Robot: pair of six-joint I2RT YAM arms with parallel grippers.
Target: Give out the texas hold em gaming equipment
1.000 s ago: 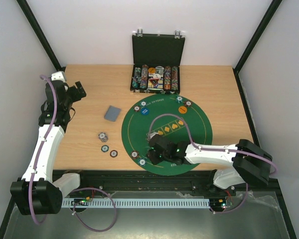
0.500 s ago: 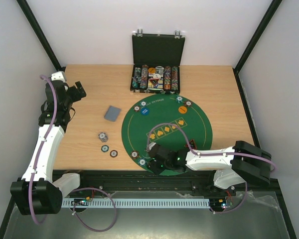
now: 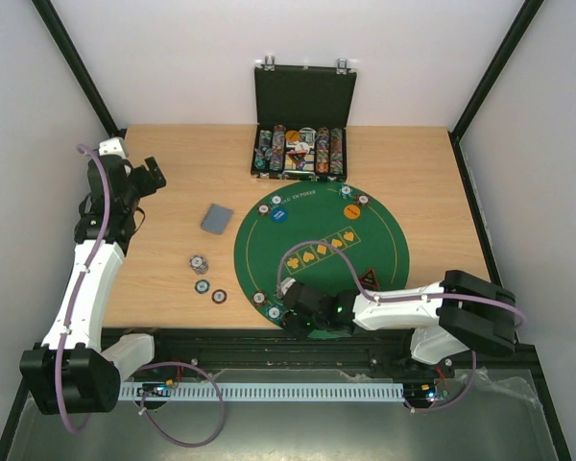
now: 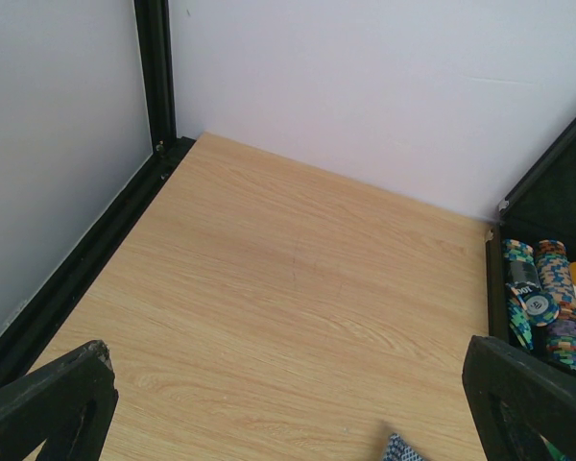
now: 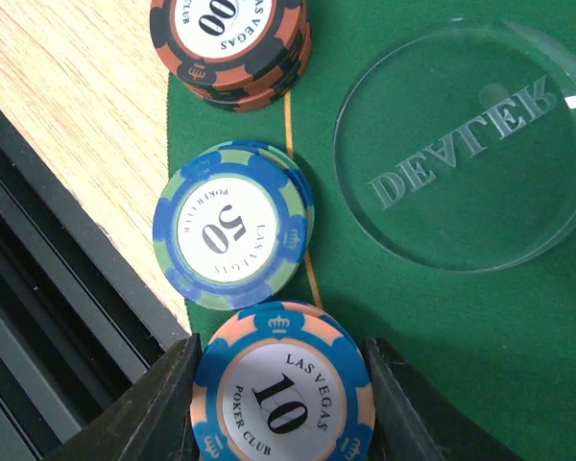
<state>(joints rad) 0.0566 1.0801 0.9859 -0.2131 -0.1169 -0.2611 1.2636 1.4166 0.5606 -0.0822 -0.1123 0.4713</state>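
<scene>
So, right pincer (image 5: 280, 408) grips the peach-and-blue striped round "10" poker chip (image 5: 283, 379).
Blue-and-green "50" chip (image 5: 232, 230) sits just beside, at 11 o'clock.

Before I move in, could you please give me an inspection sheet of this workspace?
Surface: wooden table with round green poker mat.
Job's things: card deck and poker chips on the wood; 50 chip and clear dealer disc on the mat.
Clutter: open black case of chip rows, far edge.
Grippers: left end effector open, empty; right end effector shut on 10 chip.
Cables: purple cable looped over the mat.
Surroundings: white walls, black frame.
</scene>
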